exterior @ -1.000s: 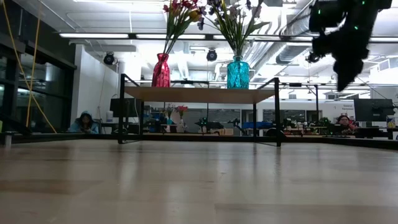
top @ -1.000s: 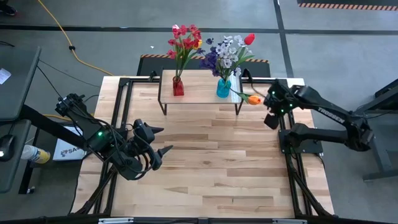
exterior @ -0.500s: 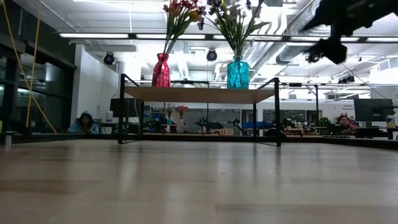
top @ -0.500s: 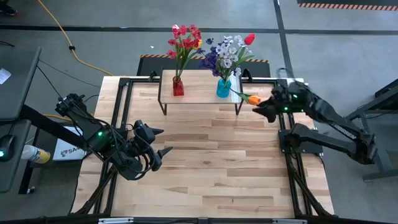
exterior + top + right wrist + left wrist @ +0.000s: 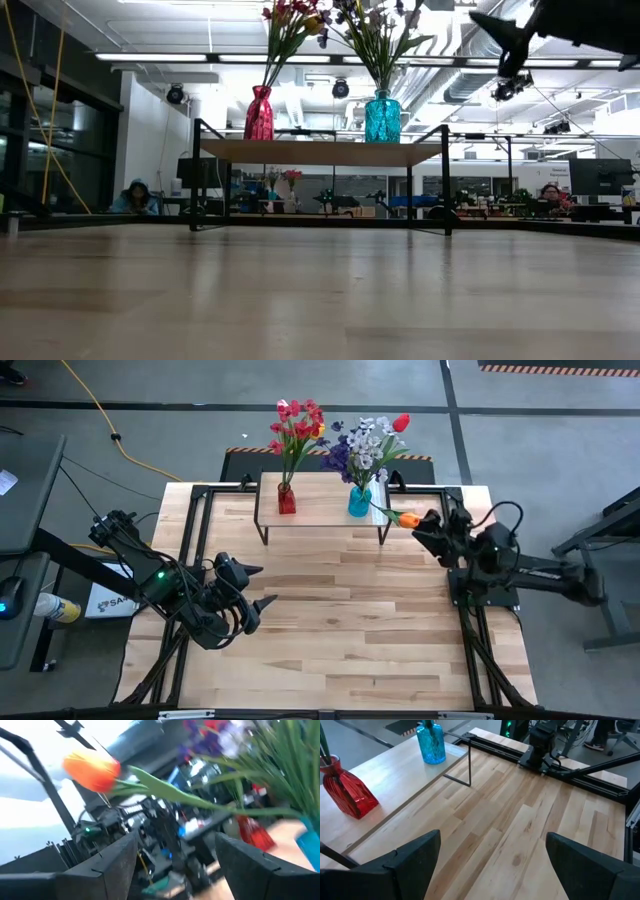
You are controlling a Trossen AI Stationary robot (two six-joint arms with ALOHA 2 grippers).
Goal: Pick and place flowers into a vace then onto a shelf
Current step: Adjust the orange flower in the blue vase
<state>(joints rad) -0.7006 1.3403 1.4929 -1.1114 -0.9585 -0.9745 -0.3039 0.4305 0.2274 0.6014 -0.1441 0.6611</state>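
I am swinging my right gripper [image 5: 428, 528], jaws apart and empty, up beside the drooping orange tulip [image 5: 407, 519] in the blue vase [image 5: 359, 502] on the shelf [image 5: 320, 515], both vases being already shelved.

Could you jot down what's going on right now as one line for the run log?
red vase, blue vase: on shelf | orange tulip: droops off shelf | right gripper: open beside tulip | left gripper: open, waiting

Overhead looking down, low level across table – both share shelf [image 5: 320, 510]
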